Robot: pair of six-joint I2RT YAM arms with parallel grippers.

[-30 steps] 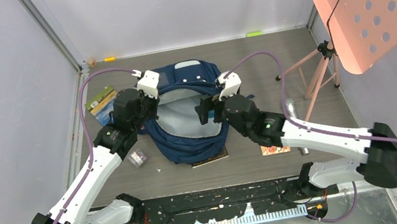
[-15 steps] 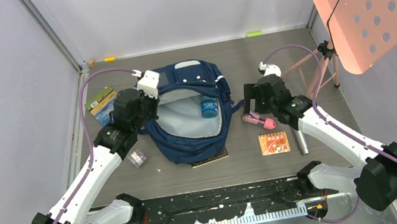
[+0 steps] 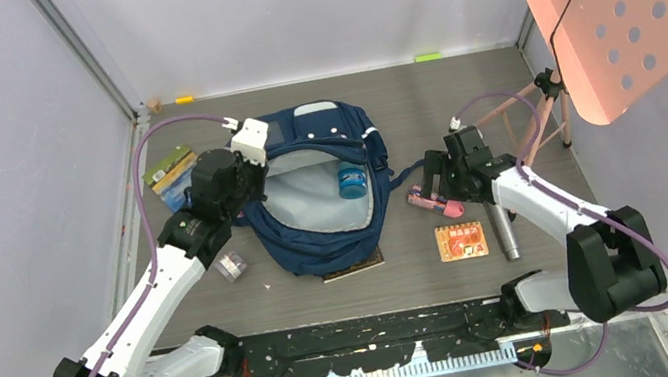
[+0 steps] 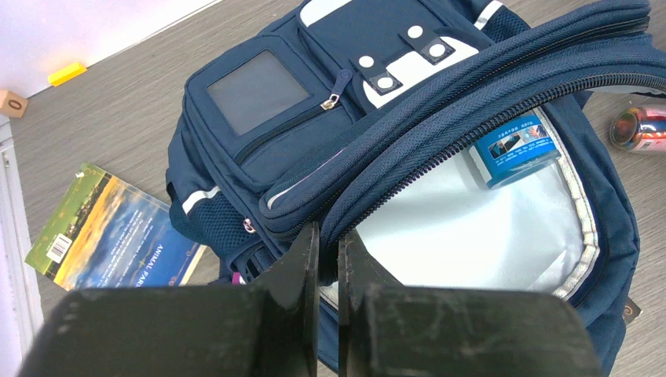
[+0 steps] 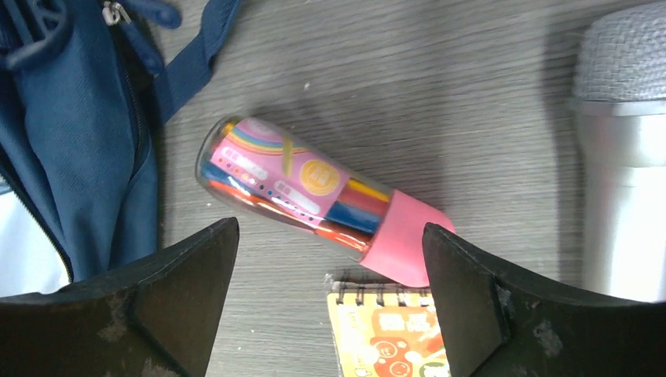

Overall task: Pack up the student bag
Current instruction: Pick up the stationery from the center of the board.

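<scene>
The navy student bag [image 3: 317, 237] lies open in the middle of the table, its pale lining showing, with a blue round tin [image 3: 350, 182] inside. My left gripper [image 3: 253, 183] is shut on the bag's zipper rim [image 4: 369, 196] and holds the flap up. My right gripper [image 3: 442, 194] is open, hovering just above a clear tube of coloured pens with a pink cap [image 5: 314, 192], right of the bag. An orange spiral notepad [image 5: 389, 334] lies just beside the tube.
A silver microphone [image 3: 502, 222] lies right of the notepad [image 3: 461, 240]. A book [image 3: 172, 174] lies left of the bag, a small round tin [image 3: 234, 265] near my left arm, a dark flat book [image 3: 355, 267] under the bag's front. A pink stand [image 3: 540, 105] is at the right.
My right gripper left the bag's opening, leaving the blue tin inside, swung right and lowered over the pen tube. My left gripper stayed shut on the rim.
</scene>
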